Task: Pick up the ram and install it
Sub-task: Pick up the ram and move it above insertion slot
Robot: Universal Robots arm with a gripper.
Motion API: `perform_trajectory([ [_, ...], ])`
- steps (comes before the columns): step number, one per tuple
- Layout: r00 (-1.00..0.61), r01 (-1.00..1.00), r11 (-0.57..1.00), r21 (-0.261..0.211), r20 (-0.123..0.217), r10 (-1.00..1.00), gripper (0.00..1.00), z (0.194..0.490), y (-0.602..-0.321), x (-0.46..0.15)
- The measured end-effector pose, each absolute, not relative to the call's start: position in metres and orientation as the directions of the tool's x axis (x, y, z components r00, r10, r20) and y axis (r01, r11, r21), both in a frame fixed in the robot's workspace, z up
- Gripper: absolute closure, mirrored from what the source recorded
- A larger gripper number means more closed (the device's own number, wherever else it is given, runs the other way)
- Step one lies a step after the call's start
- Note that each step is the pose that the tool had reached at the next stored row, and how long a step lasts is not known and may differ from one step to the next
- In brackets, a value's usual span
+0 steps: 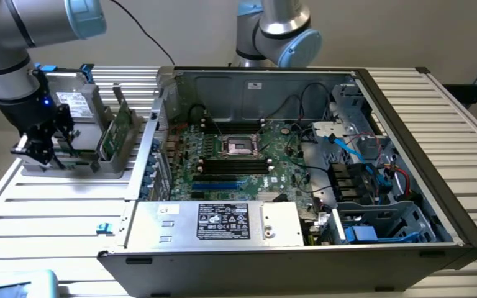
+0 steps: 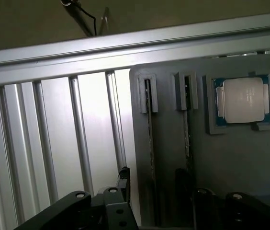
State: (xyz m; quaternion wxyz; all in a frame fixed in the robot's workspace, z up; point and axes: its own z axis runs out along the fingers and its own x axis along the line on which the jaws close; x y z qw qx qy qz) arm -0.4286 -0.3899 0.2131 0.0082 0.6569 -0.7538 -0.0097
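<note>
We find the ram [image 1: 116, 131] standing on edge in the grey holder [image 1: 81, 166] on the counter [image 1: 48, 208]. In the exterior view its long axis runs 9 to 3 o'clock. The fingers [image 1: 52, 149], at its 9 o'clock, are parted and empty.

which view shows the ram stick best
The exterior view: the ram stands upright in the grey holder, its green face visible. The wrist view looks down on the holder's slots, giving at most a thin dark edge.
</note>
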Motion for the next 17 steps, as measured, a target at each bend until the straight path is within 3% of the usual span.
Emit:
perform_trajectory([
  [11,-0.137,-0.990,0.137,0.025,-0.001,-0.991,0.49,0.199,-0.390,-0.430],
  [13,-0.137,-0.990,0.137,0.026,-0.001,-0.991,0.51,0.198,-0.390,-0.430],
  [14,-0.137,-0.990,0.137,0.025,-0.001,-0.991,0.58,0.198,-0.390,-0.430],
  [17,-0.137,-0.990,0.137,0.025,-0.001,-0.991,0.58,0.198,-0.390,-0.430],
])
